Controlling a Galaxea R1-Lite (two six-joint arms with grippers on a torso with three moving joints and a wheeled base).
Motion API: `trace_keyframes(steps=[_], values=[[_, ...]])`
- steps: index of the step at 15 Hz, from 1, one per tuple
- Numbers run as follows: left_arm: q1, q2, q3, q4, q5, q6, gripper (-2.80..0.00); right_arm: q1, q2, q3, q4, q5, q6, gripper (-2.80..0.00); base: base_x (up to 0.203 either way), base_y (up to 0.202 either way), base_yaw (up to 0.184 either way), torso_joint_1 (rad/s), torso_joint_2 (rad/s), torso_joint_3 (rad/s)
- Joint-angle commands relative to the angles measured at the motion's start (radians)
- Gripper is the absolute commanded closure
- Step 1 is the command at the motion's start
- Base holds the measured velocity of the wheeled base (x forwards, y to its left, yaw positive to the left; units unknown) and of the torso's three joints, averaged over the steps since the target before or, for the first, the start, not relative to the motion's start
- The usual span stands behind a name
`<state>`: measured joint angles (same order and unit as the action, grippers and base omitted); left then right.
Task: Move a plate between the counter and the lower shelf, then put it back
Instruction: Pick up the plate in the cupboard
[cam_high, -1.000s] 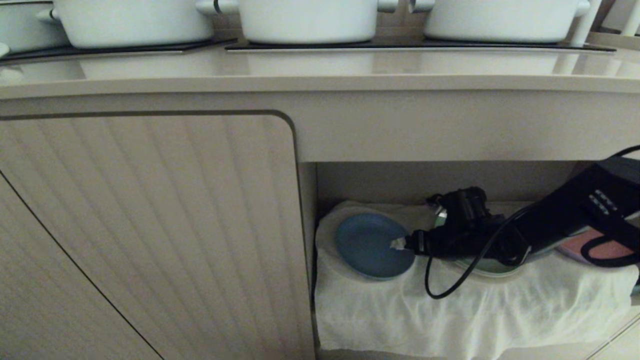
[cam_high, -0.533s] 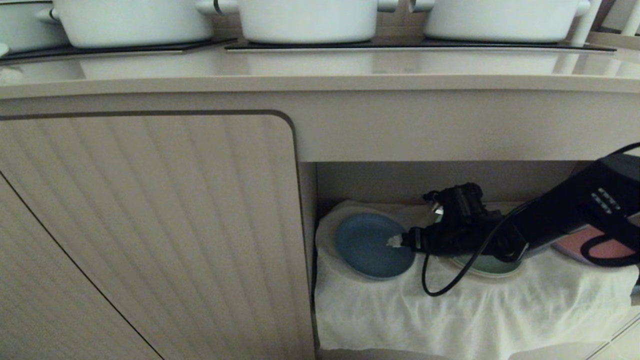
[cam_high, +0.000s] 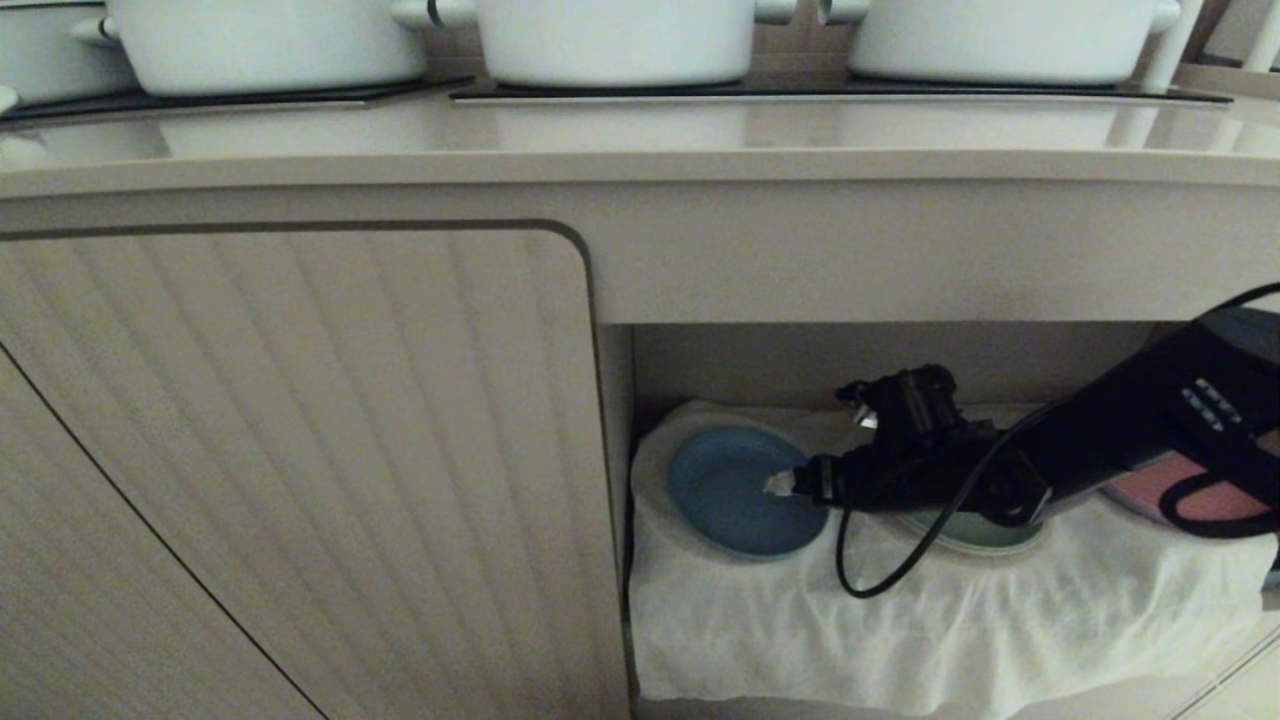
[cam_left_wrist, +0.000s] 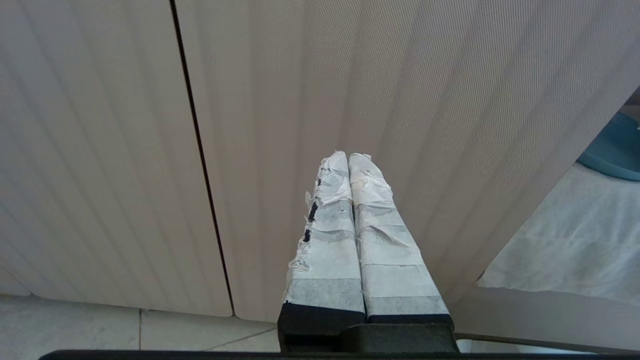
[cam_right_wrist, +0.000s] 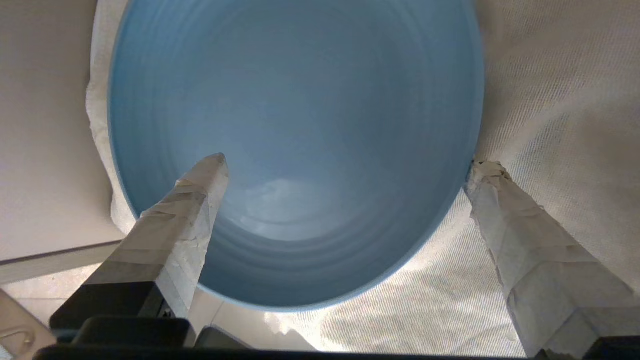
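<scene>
Arm (cam_high: 1120, 440) hides most of green plate (cam_high: 975, 532).

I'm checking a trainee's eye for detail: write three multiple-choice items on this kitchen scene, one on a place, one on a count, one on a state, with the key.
1. Where does the light-blue plate lie?
A. on the counter
B. on the white cloth in the lower shelf
C. inside a white pot

2. How many plates show in the lower shelf in the head view?
A. one
B. two
C. three

3. How do the right gripper's fingers stand?
A. spread apart, one over the plate, one by its rim
B. pressed together
C. clamped on a pot handle

Key:
1 B: the plate rests on the white cloth below the counter.
2 C: blue, then a green plate and a pink plate partly behind the arm.
3 A: the right wrist view shows the fingers wide apart.
</scene>
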<state>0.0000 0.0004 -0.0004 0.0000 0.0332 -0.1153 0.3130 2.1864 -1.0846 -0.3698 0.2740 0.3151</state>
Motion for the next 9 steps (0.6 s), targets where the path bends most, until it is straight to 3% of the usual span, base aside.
trace_keyframes(steps=[1,9], values=[[0.000,0.000,0.000,0.000,0.001,-0.001,0.00,0.001,0.003,-0.003,-0.003,-0.006,0.001,-2.80,0.000,0.000,0.000,0.000,0.00,0.000],[0.000,0.000,0.000,0.000,0.001,-0.001,0.00,0.001,0.029,-0.004,-0.010,-0.038,0.001,-2.80,0.000,0.000,0.000,0.000,0.00,0.000]])
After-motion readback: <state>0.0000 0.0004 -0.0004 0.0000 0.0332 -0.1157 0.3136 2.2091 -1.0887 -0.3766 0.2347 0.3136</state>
